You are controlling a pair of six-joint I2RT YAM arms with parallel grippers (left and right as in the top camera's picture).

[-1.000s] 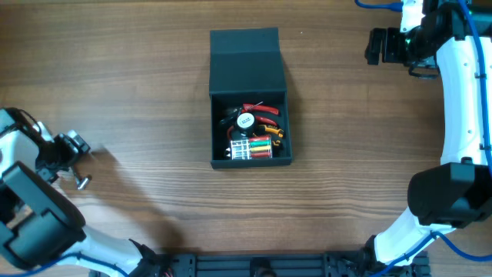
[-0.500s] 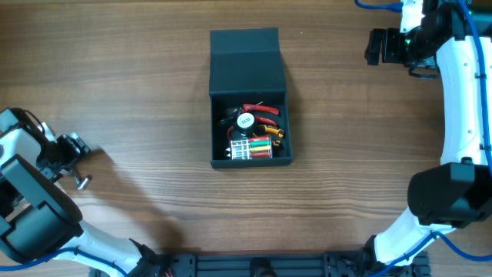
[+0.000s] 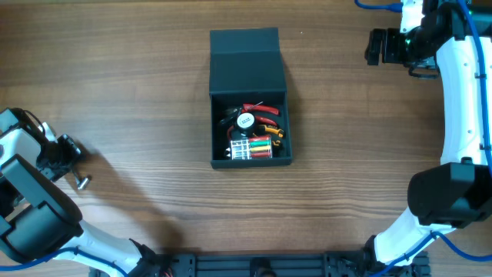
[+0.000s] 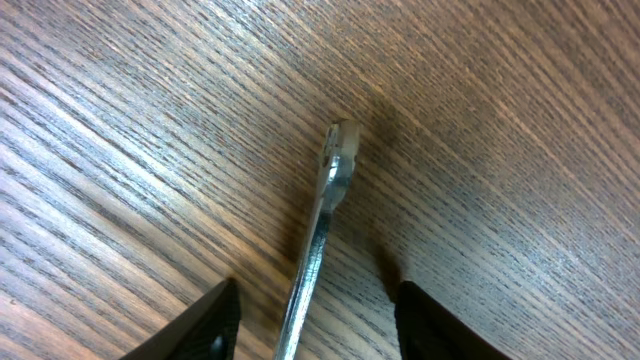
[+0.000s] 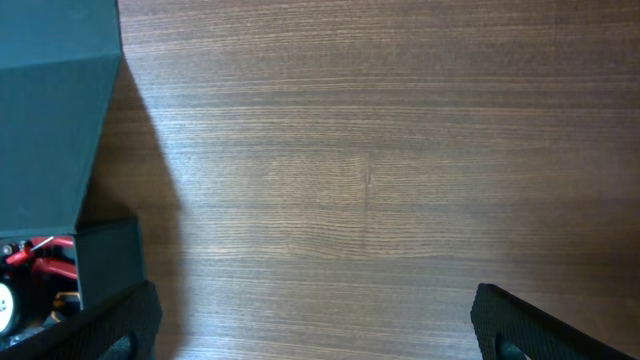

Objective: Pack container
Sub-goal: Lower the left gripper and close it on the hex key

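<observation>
Container (image 3: 251, 161) mid-frame overhead, lid (image 3: 246, 65) back, tools (image 3: 250, 138) inside, right gripper (image 3: 374, 46) upper right; left wrist: left gripper (image 4: 315, 330) apart astride hammer (image 4: 322, 210), pickup step, next squeezing shut and lifting; right wrist: jaws wide, empty, container at left edge.

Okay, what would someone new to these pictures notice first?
The open dark teal container at the centre of the table, its lid folded back and bright red, green and yellow tools packed inside. Next, a small metal hammer lying near the left edge, flanked by the open left pincer.
</observation>
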